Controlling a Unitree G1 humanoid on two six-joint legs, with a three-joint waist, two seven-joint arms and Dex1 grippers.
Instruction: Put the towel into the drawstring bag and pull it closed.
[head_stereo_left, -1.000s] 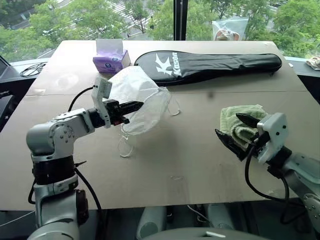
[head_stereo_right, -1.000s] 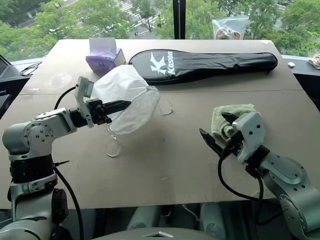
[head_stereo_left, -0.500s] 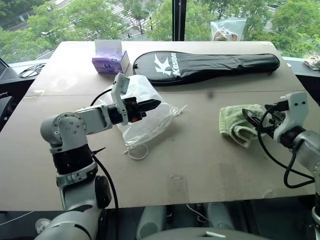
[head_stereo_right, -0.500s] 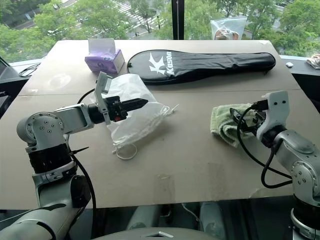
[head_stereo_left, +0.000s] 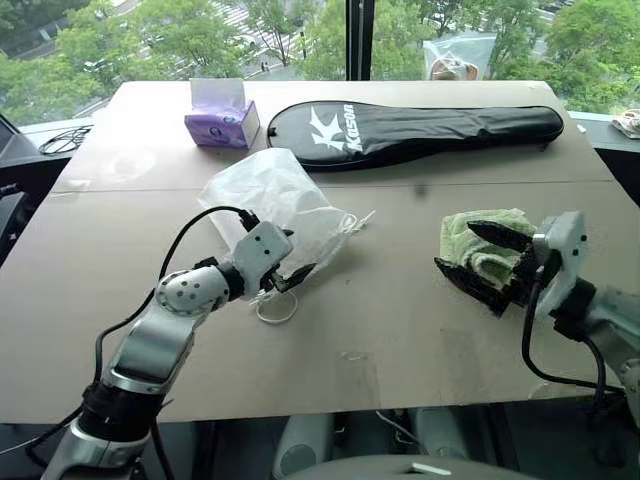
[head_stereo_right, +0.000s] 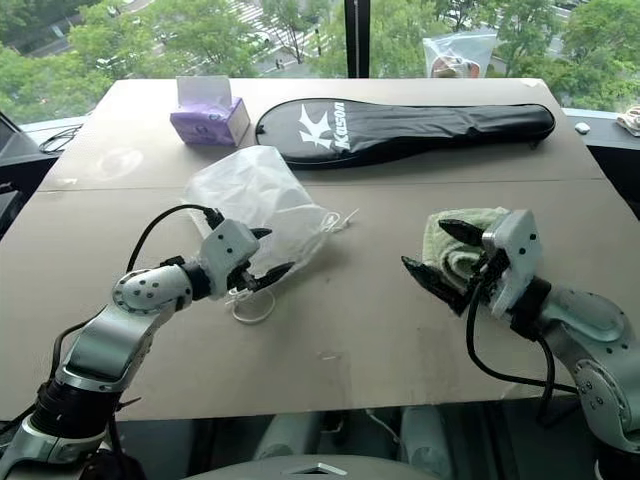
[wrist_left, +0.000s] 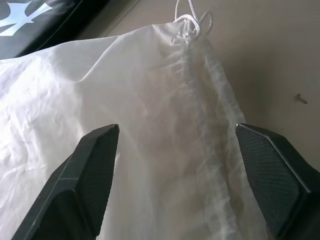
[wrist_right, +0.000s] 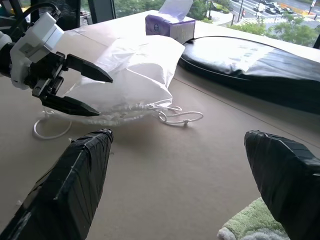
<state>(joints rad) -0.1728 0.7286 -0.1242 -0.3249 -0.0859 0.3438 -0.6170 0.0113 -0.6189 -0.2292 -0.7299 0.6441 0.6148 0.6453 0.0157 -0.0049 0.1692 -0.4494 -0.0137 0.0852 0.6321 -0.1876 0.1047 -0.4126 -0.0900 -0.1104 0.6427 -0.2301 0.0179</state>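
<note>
On the brown table (head_stereo_left: 400, 340), the white drawstring bag (head_stereo_left: 275, 195) lies flat at about 10 o'clock from the table's middle, its gathered mouth toward 3 o'clock and one cord loop (head_stereo_left: 276, 306) on the surface at its 6 o'clock edge. A second ago the bag hung lifted, pinched in the left gripper (head_stereo_left: 288, 270); now it is down on the table and released. That gripper has dropped with it, and its fingers are spread wide, one to each side of the gathered hem, as the left wrist view shows (wrist_left: 195, 115); no grip on the fabric is visible.

The green towel (head_stereo_left: 482, 243) rests on the table at 3 o'clock, well apart from the bag, where it lay before. The right gripper (head_stereo_left: 485, 262) is just beside it on the near side, fingers spread wide, the upper finger over the towel's edge, nothing held. Half a second ago this gripper stood farther toward 3 o'clock.

At 12 o'clock lies a black racket cover (head_stereo_left: 415, 130), with a purple tissue box (head_stereo_left: 220, 122) at 11 o'clock, both unchanged.
</note>
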